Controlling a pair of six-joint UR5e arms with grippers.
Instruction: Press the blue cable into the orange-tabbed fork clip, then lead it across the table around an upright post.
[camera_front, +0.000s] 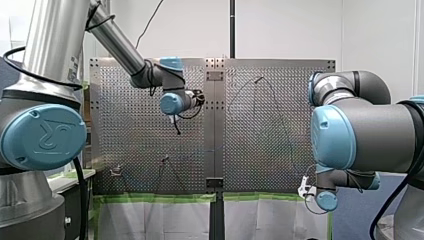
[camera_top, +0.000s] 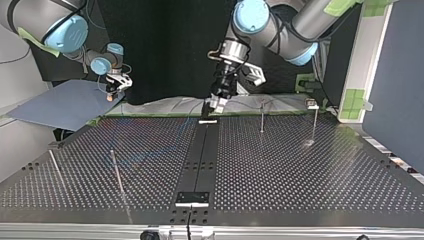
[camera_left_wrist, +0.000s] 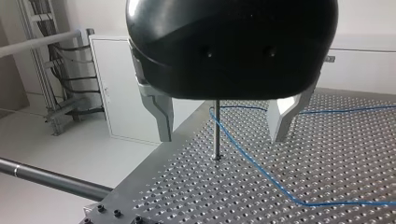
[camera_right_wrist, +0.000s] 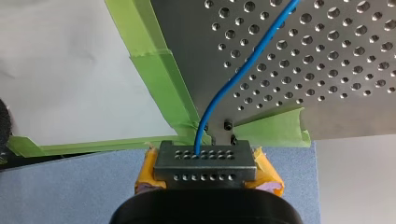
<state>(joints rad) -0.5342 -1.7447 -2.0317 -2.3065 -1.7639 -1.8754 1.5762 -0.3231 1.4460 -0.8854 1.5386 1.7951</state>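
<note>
At the far edge of the table (camera_top: 300, 170), near the middle of the top view, my left gripper (camera_top: 216, 105) hung high above the holes. In the left wrist view its two metal fingers (camera_left_wrist: 158, 116) were spread wide and gripped nothing. A thin upright post (camera_left_wrist: 216, 130) stood ahead of them, in line with the gap. The blue cable (camera_left_wrist: 261, 170) passed right at that post, ran on over the table and bent away to one side. I could not tell whether it wrapped around the post or only lay beside it.

At the top view's left, my right gripper (camera_top: 111, 94) hung off the table, over a grey-blue sheet (camera_top: 65, 105). In the right wrist view its yellow pads (camera_right_wrist: 267, 170) were clenched, with a small metal block (camera_right_wrist: 205, 163) full of holes between them. The cable's end went in at the top of that block, so the gripper was grasping the cable there. From the block the cable rose past the green tape (camera_right_wrist: 159, 79) at the table's corner and on across the plate.

A small clip (camera_top: 311, 103) sat at the far right of the top view, well apart from both grippers. Whether the cable lay in it was too small to tell
</note>
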